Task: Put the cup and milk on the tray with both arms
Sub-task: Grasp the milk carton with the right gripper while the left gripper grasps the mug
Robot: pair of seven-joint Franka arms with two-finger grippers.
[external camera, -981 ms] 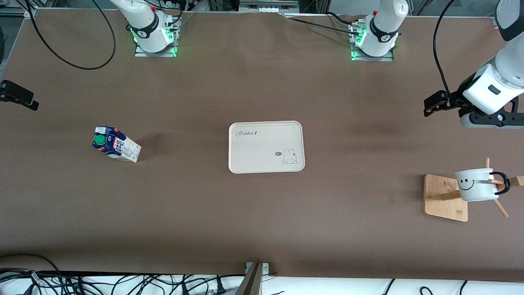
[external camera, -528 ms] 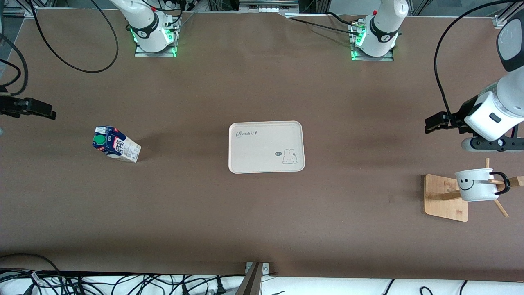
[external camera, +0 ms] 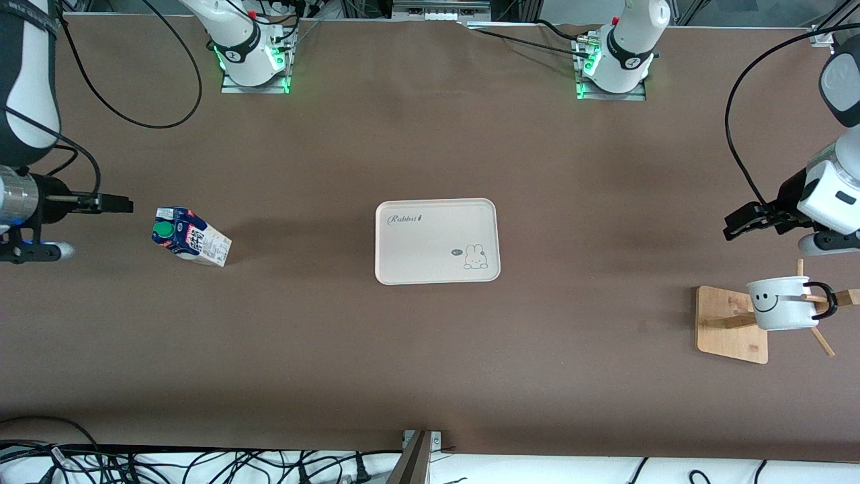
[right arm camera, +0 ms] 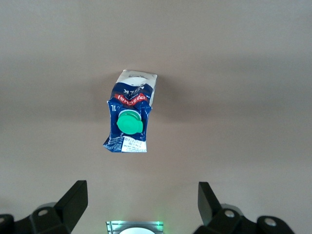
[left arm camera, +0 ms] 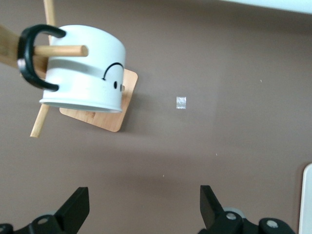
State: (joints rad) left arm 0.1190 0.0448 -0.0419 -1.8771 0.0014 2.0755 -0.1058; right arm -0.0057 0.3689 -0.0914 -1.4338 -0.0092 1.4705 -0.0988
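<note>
The milk (external camera: 191, 236) stands toward the right arm's end of the table; it also shows in the right wrist view (right arm camera: 129, 119), green cap up. My right gripper (external camera: 117, 202) is open and empty, over bare table beside the milk, apart from it (right arm camera: 141, 204). The cup (external camera: 783, 304) hangs by its black handle on a wooden stand's peg at the left arm's end; the left wrist view shows it too (left arm camera: 85, 68). My left gripper (external camera: 739, 225) is open and empty over bare table close to the stand (left arm camera: 145, 209). The cream tray (external camera: 430, 249) lies mid-table with nothing on it.
The wooden stand's square base (external camera: 729, 323) lies under the cup, also in the left wrist view (left arm camera: 105, 117), with pegs sticking out. Both arm bases (external camera: 252, 57) stand along the table's edge farthest from the front camera. Cables hang by both arms.
The right gripper has come in from the table's end toward the milk. The left gripper has moved closer to the cup and stand. Milk, cup and tray have not moved.
</note>
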